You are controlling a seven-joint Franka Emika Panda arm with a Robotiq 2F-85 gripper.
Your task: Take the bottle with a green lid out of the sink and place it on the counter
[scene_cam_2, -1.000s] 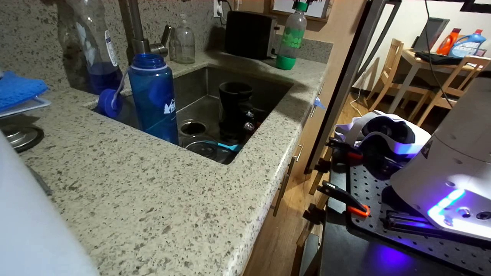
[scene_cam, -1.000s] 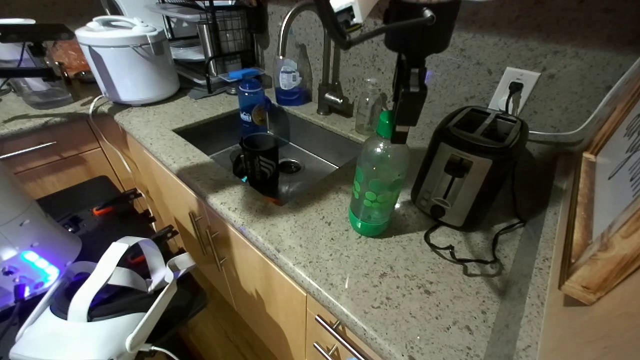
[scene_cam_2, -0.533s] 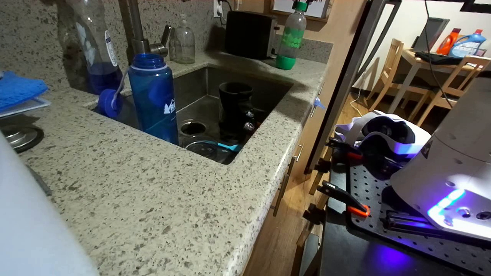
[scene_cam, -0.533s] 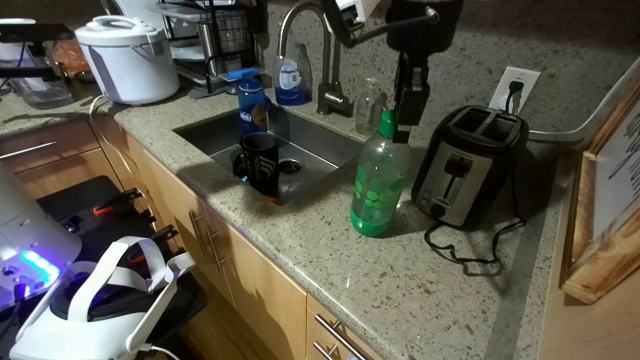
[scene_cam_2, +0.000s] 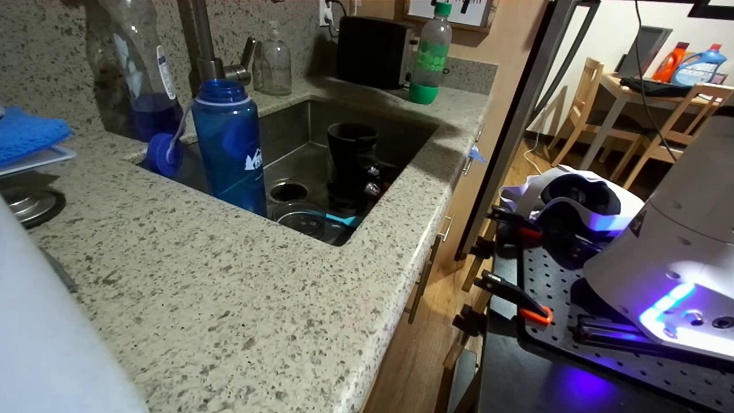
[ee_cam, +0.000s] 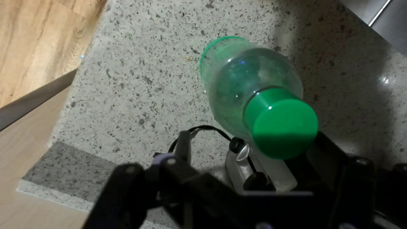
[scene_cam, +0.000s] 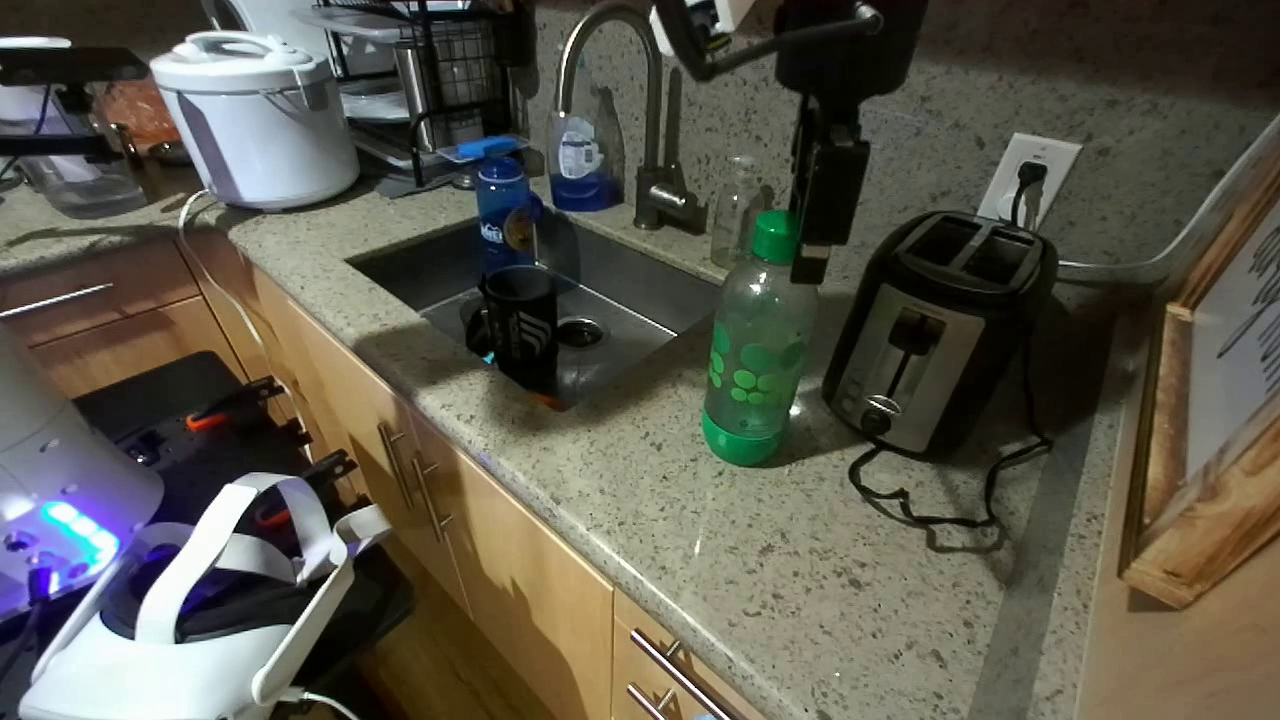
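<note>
The green-lidded bottle (scene_cam: 757, 345) stands upright on the surface (scene_cam: 640, 480), right of centre in an exterior view; the claw (ee_cam: 252, 140) gapes wide, so release seems done, and next it should back clear

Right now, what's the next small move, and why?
Probably ease the open gripper slowly up and away: the green-capped bottle stands on the counter, outside the sink, while one finger shows close beside the cap; contact unclear.

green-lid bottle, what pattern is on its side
The bottle has green dots, some lighter, some darker; they show best in an exterior view.
</note>
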